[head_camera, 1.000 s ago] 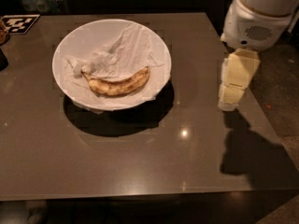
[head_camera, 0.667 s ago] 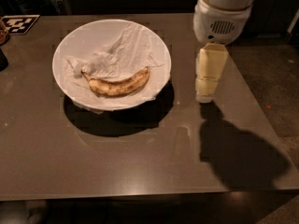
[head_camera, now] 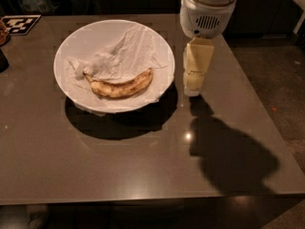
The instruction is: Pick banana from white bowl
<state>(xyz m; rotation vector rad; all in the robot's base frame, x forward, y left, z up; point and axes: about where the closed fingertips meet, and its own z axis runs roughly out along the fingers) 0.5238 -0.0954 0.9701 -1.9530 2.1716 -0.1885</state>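
The banana is curved, yellow with brown spots, and lies in the front half of the white bowl, on crumpled white paper. The bowl stands on the left half of a dark table. My gripper hangs from the white arm just right of the bowl's rim, pointing down above the table. It is apart from the banana and holds nothing that I can see.
The dark brown table ends close to the right of the gripper and at the front. A black-and-white marker tile lies at the back left corner. A dark object sits at the left edge.
The arm and gripper have moved left, from over the table's right edge to just beside the bowl's right rim. The bowl and banana have not moved.
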